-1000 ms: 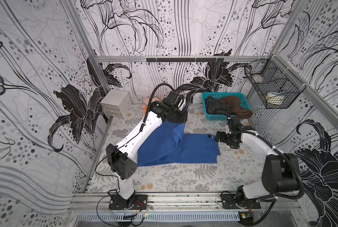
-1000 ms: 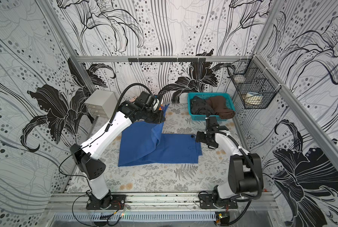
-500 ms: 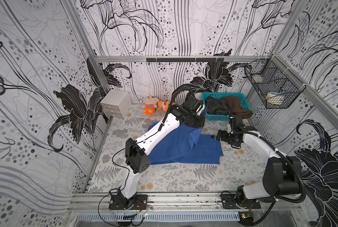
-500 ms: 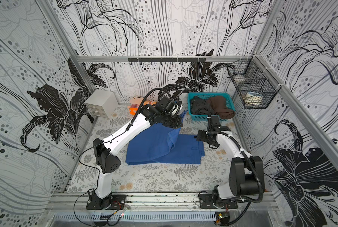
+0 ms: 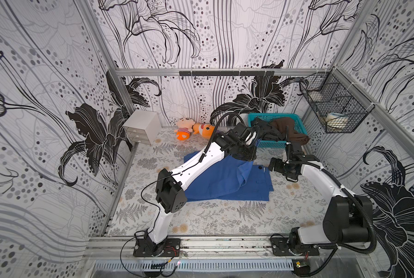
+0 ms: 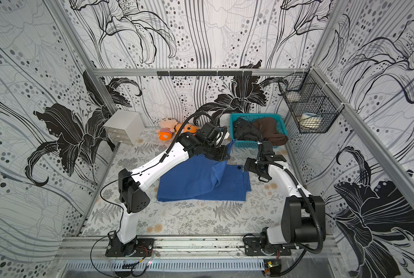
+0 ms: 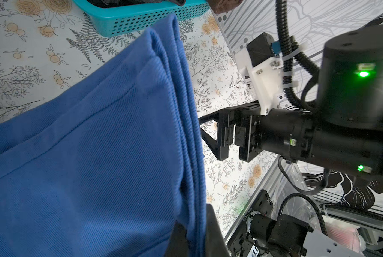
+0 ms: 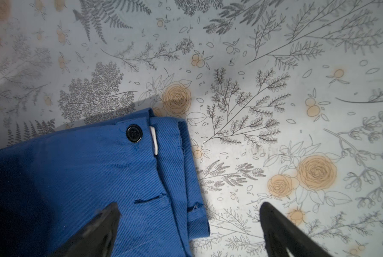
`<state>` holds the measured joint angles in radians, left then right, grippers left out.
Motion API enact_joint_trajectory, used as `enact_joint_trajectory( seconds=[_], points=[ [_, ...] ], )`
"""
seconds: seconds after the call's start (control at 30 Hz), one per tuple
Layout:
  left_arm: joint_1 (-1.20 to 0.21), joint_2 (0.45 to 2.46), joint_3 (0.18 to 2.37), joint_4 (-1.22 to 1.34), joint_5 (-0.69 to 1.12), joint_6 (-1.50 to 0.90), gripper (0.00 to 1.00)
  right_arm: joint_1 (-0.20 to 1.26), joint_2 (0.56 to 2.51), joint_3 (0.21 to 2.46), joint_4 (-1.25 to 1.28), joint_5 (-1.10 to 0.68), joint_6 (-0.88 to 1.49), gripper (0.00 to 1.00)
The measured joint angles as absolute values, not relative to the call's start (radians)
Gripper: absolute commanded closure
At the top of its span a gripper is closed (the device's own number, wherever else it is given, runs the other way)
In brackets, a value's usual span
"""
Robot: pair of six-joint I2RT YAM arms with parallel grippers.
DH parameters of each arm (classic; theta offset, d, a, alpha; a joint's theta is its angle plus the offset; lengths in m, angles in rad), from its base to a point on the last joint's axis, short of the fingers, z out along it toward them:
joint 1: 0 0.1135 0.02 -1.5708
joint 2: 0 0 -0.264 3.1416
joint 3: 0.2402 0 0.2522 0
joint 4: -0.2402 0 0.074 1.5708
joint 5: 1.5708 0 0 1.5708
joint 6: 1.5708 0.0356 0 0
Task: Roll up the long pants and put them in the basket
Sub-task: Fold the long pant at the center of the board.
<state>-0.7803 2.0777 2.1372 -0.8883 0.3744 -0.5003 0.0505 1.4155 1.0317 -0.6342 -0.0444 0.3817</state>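
The left gripper (image 7: 195,222) is clamped on a hem of the long pants (image 5: 225,183), its arm stretched far forward beside the teal basket (image 5: 268,144). Royal-blue fabric drapes below it onto the flat, folded trousers. The right gripper (image 8: 189,207) hangs wide open over the buttoned waistband corner.

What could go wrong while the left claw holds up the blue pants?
The left claw pinches only an edge of the long pants; it may slip. The right claw, open above the waistband, pins nothing; the pants might slide. The lifted cloth hangs near the teal basket and could catch it.
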Motion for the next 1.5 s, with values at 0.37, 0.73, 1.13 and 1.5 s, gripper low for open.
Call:
enact_joint_trajectory(
  seconds=[0.37,0.73,1.13,1.5],
  points=[
    [-0.789,2.183,2.027,-0.719,0.434,-0.579,1.00,0.051,1.405,1.031,-0.635,-0.046,0.382,0.01],
    [-0.792,2.214,1.946,-0.561,0.522,-0.667,0.94,0.051,1.394,1.026,-0.635,-0.045,0.382,0.00],
    [-0.804,2.260,1.937,-0.526,0.577,-0.692,0.01,0.038,1.383,1.022,-0.634,-0.038,0.385,0.00],
    [-0.670,1.947,1.640,-0.487,0.547,-0.648,0.01,0.040,1.385,0.999,-0.635,-0.063,0.381,0.00]
  ],
)
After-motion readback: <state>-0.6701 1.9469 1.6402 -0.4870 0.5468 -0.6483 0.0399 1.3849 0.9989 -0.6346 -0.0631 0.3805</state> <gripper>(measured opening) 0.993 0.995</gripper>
